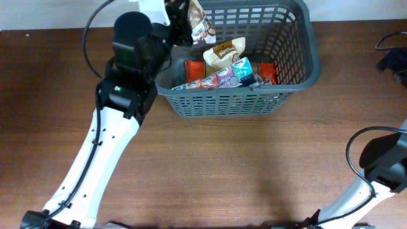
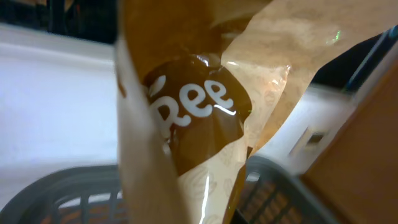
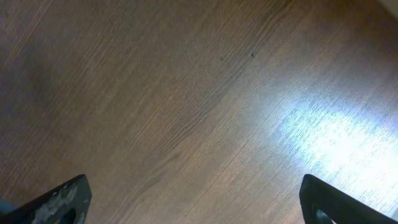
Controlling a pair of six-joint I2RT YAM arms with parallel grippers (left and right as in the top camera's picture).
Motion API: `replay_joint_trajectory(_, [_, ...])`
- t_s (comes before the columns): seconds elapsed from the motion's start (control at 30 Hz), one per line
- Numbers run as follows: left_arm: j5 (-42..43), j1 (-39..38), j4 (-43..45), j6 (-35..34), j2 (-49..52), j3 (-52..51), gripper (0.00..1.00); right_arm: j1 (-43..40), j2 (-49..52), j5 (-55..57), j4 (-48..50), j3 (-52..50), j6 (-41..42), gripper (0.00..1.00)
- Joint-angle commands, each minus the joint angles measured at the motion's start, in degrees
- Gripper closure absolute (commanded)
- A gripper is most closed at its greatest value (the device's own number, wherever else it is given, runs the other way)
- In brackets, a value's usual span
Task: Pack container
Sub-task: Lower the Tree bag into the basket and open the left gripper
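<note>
Hanging well above the right part of the wooden table (image 1: pixel 254 172), the right arm (image 1: pixel 381 162) carries the right gripper (image 3: pixel 196 202) with its jaws spread wide and nothing between them. Its wrist view shows only bare wood grain and a bright patch of glare between the two dark fingertips (image 3: pixel 62 199).

From the near left edge, the left arm (image 1: pixel 95 152) reaches diagonally away across the table toward the container's left end. The container (image 1: pixel 235 102), a dark grey slotted basket, stands at the far middle of the table, well apart from the right arm. Inside it lie several packages: a red packet (image 1: pixel 194 69) at the left, a teal and pink packet (image 1: pixel 242 71) in the middle against the near wall, another red packet (image 1: pixel 267 72) at the right, and a tan pouch (image 1: pixel 224 52) further back.

Farthest of all, the left gripper (image 1: pixel 181 22) is clamped on a brown and cream snack bag (image 1: pixel 202 27), which is raised above the container's far left corner. In the left wrist view the bag (image 2: pixel 199 112) fills the frame, white lettering on a glossy brown panel, with the container's grey rim (image 2: pixel 56 186) below it.
</note>
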Motion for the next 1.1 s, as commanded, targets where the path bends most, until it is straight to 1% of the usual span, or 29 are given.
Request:
replay_joint_trajectory(0.0, [-1.2,-0.4,-3.5,6.4,3.3,1.0,0.98,-0.2,-0.7,0.9,0.0,-0.5,0.7,0.01])
replay_joint_trajectory(0.1, [-0.9,-0.4,-5.4,7.2,5.7,1.0,0.98,-0.2,-0.7,0.9,0.0,-0.5,0.7,0.01])
replay_joint_trajectory(0.2, [1.6,-0.4,-6.7,8.4,7.8,1.0,0.98,-0.2,-0.7,0.9,0.0,-0.5,0.7,0.01])
replay_joint_trajectory(0.37, [1.6,-0.4,-7.5,8.6,10.0,1.0,0.98,-0.2,-0.7,0.9,0.0,-0.5,0.7,0.01])
replay_joint_trajectory(0.57, [1.4,-0.4,-8.3,10.6,11.8,1.0,0.98,-0.2,-0.7,0.9,0.0,-0.5,0.7,0.01])
replay_joint_trajectory(0.83, [1.4,-0.4,-9.9,10.6,14.3,1.0,0.98,-0.2,-0.7,0.9,0.0,-0.5,0.7,0.01])
replay_joint_trajectory(0.97, [1.4,-0.6,-10.0,10.6,15.3,1.0,0.95,-0.2,-0.7,0.9,0.0,-0.5,0.7,0.01])
replay_joint_trajectory(1.07, [1.4,-0.7,-10.2,10.6,15.9,1.0,0.94,-0.2,-0.7,0.9,0.0,-0.5,0.7,0.01])
